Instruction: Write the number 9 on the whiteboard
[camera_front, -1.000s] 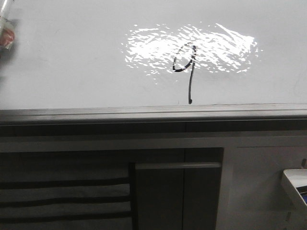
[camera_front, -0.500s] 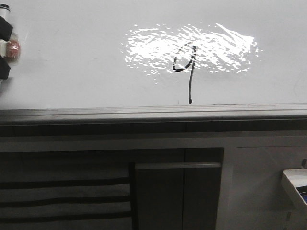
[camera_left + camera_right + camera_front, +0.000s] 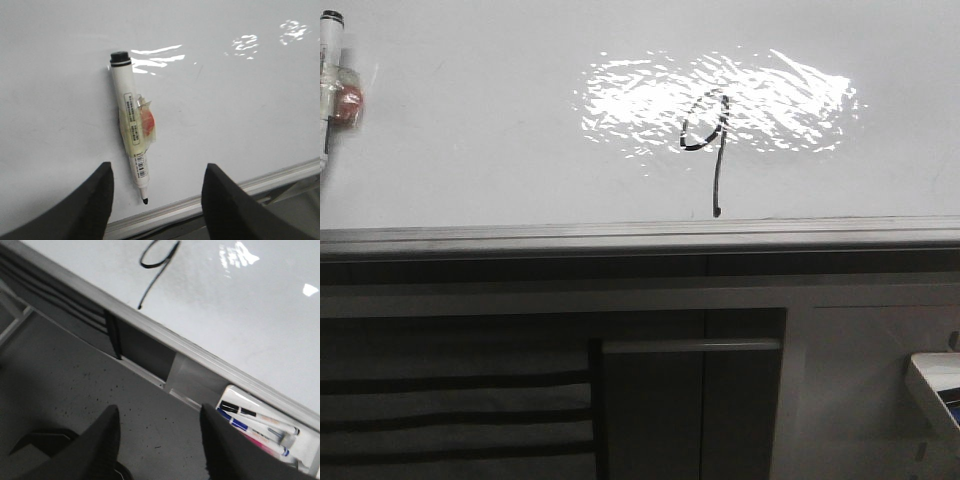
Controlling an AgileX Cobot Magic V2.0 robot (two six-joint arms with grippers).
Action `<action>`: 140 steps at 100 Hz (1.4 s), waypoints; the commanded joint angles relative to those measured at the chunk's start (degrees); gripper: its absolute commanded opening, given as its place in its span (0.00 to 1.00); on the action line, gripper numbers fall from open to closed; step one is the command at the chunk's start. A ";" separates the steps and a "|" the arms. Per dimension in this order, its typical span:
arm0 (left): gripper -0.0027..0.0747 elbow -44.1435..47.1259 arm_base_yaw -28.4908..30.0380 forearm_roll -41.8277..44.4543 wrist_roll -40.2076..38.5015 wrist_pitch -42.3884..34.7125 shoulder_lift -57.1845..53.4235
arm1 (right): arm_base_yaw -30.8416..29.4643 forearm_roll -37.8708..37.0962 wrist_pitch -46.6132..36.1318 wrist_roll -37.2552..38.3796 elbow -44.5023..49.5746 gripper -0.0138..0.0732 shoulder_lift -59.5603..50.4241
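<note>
The number 9 (image 3: 705, 140) is drawn in black on the whiteboard (image 3: 470, 150), in the light glare above the grey rail (image 3: 640, 238). A white marker (image 3: 329, 80) with a black tip clings to the board at the far left, with tape and a red disc on its barrel. In the left wrist view the marker (image 3: 132, 130) stands alone on the whiteboard (image 3: 240, 100), tip down. My left gripper (image 3: 158, 166) is open and apart from it. My right gripper (image 3: 159, 409) is open and empty over the grey floor, below the 9 (image 3: 157, 260) on the whiteboard (image 3: 240, 305).
A white tray (image 3: 270, 415) with several markers hangs under the board's rail at the right; its corner shows in the front view (image 3: 932, 385). Dark cabinet panels (image 3: 690, 400) lie below the rail.
The left gripper's dark fingers, around the marker at the far left half a second ago, have let go and left the front view. The marker stays on the board.
</note>
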 commanded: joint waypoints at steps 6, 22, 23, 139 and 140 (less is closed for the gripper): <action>0.51 1.92 0.13 -0.36 1.28 -1.46 -8.95 | -0.25 -8.41 -3.86 10.49 3.24 0.50 -5.97; 0.51 10.68 0.13 0.24 1.53 -4.97 -19.42 | -0.25 -9.96 -13.01 12.62 13.23 0.42 -14.17; 0.51 11.55 0.13 0.24 1.53 -5.30 -20.19 | -0.25 -9.96 -13.53 12.62 14.12 0.42 -14.50; 0.01 31.33 4.10 -1.18 1.53 -19.64 -40.07 | -0.25 -10.13 -24.52 12.62 23.72 0.08 -21.16; 0.01 31.70 4.54 -1.18 1.53 -19.64 -41.14 | -0.25 -10.13 -24.52 12.62 23.72 0.08 -21.16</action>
